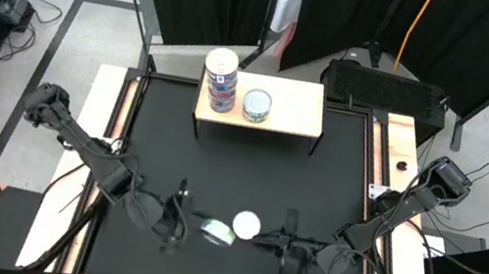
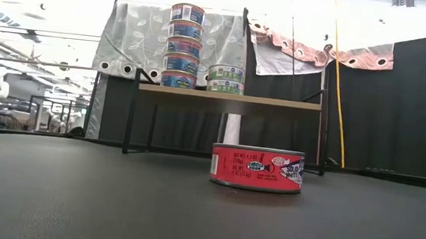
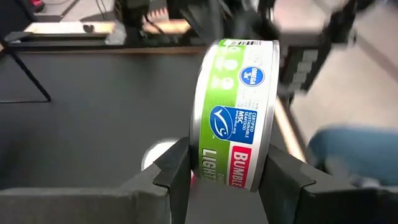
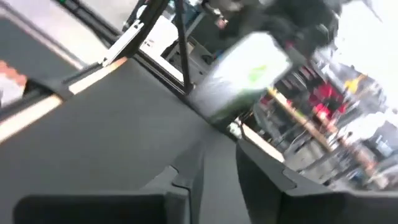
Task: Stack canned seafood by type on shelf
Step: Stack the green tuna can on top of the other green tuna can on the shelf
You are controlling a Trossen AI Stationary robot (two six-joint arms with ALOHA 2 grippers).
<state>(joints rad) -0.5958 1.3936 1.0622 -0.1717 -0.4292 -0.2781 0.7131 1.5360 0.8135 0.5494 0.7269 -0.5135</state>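
The shelf (image 1: 294, 106) stands at the table's far middle on thin dark legs. On its wood top (image 2: 277, 102) rest a stack of several blue-labelled tins (image 2: 183, 46) and a short stack of two green-white tins (image 2: 225, 79). A red tin (image 2: 257, 168) with a white lid (image 1: 247, 224) sits flat on the black table near the front. Just left of it my left gripper (image 1: 199, 227) is shut on a green-white tin (image 3: 236, 112). My right gripper (image 1: 265, 240) hovers just right of the red tin, its fingers (image 4: 186, 177) a narrow gap apart and holding nothing. My left gripper pinches the green-white tin between its two fingers, one finger (image 3: 177, 174) on each flat face (image 3: 200, 155). The tin is turned on edge, its side label facing the wrist camera. It is lifted clear of the table.
Light wooden strips (image 1: 120, 106) border the black table top at left and right. A dark keyboard-like unit (image 1: 382, 85) lies behind the shelf's right end. Bare black surface (image 1: 238, 176) lies between the shelf and both grippers.
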